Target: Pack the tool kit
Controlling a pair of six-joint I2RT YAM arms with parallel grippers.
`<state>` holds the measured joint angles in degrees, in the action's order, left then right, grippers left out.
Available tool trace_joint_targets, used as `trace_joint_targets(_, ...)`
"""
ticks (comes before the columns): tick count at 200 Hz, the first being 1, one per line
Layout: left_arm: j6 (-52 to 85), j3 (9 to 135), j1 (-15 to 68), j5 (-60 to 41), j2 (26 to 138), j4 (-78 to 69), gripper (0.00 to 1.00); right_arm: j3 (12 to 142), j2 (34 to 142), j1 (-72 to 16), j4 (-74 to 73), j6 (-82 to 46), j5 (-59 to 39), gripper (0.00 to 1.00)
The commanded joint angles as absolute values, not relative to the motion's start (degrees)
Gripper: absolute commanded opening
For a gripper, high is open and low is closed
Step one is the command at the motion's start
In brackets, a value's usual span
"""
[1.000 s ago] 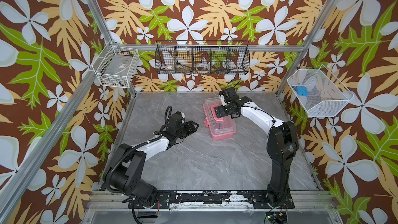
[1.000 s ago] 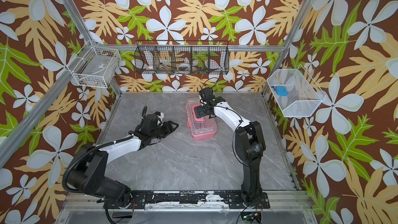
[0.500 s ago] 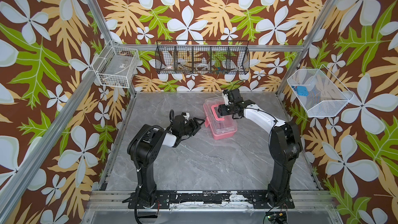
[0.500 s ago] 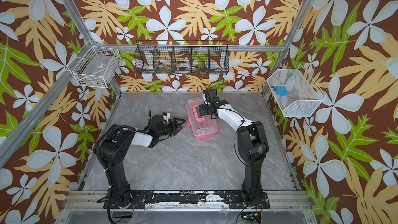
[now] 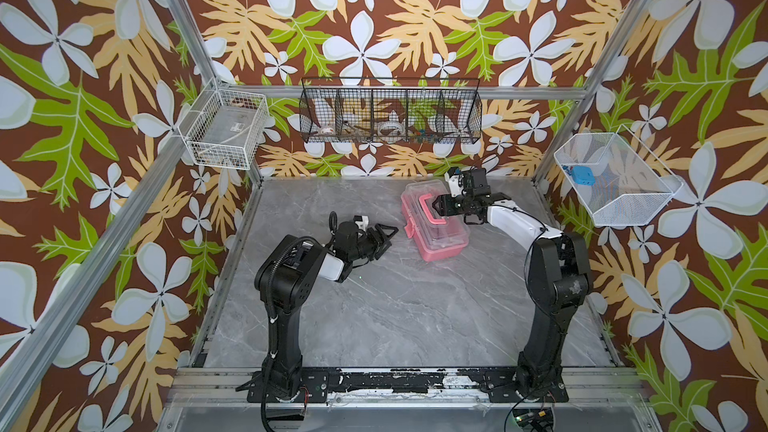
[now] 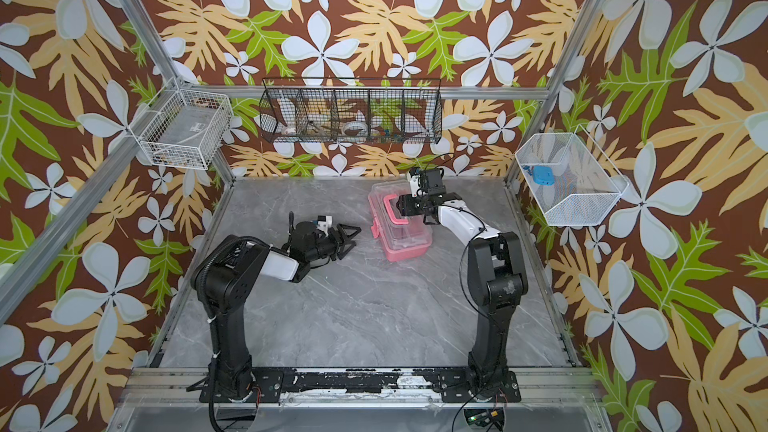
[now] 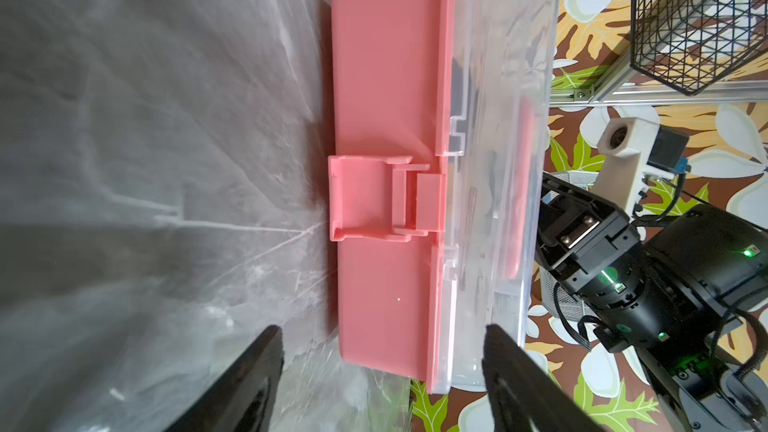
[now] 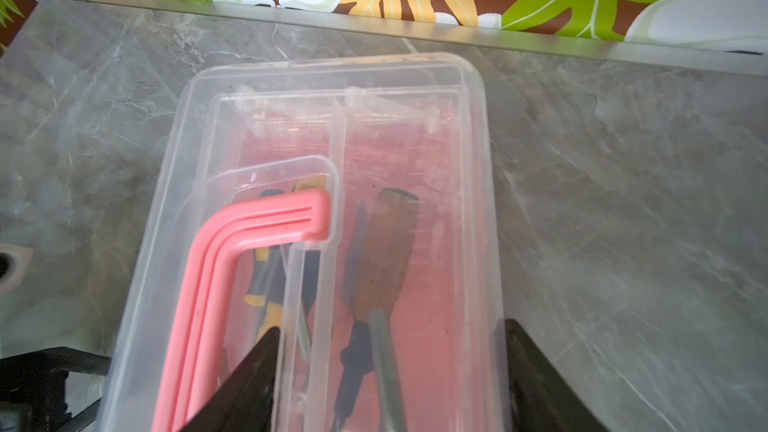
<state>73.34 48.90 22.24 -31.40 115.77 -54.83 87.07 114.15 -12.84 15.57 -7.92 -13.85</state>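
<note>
Pink case (image 5: pixel 444 248) sits on the grey marble table (image 5: pixel 374 326), toward the rear and right of centre, set at a slant to the table edges in both top views. The clear lid (image 8: pixel 473 184) is down on the base, and the pink handle (image 8: pixel 216 284) lies flat on it. Seen through the lid are a yellow-black screwdriver (image 8: pixel 266 284) under the handle and an orange-black tool (image 8: pixel 382 251) beside it. Both are blurred by the plastic, and small bits cannot be made out. The pink latch (image 7: pixel 365 197) stands out from the front wall; whether it is fastened cannot be told. The right gripper (image 5: pixel 434 207) is over the lid next to the handle, with its fingers (image 8: pixel 249 380) spread apart: one over the lid by the handle, the other at the case's far edge, part of the lid clamped between them. The left gripper (image 5: pixel 392 238) lies low near the table, pointed at the latch side of the case. It is close to the case, with a gap showing in both top views, and its fingers (image 7: pixel 249 380) are spread wide and hold nothing. A black wire basket (image 5: pixel 390 118) hangs on the rear wall.
</note>
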Motion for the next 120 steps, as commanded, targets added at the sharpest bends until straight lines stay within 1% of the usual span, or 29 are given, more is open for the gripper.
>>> trace_joint_targets(1,74.6,50.4,22.4,-32.5,117.1,-59.1,0.79,85.2,117.6,-11.5,32.8,-9.1,-19.9,0.50)
trace_joint_targets(13,74.9,51.7,22.6,-32.9,118.4,-59.7,0.79,85.2,118.2,-11.1,32.7,-8.9,-21.0,0.49)
trace_joint_targets(36,76.4,54.3,23.2,-33.8,121.3,-61.8,0.73,85.4,119.1,-10.9,32.7,-8.8,-23.1,0.47)
trace_joint_targets(62,79.2,55.9,23.7,-33.8,124.5,-66.7,0.67,85.8,119.4,-10.9,33.2,-8.4,-22.3,0.45)
trace_joint_targets(75,80.0,56.8,24.0,-33.7,126.0,-68.3,0.62,85.9,119.3,-10.9,33.3,-8.4,-22.1,0.45)
trace_joint_targets(98,81.8,58.3,24.7,-33.3,128.4,-72.0,0.62,85.9,119.4,-10.9,33.5,-8.4,-22.0,0.44)
trace_joint_targets(120,82.7,59.1,25.2,-32.4,130.0,-73.7,0.65,85.9,119.2,-10.9,33.6,-8.8,-22.1,0.44)
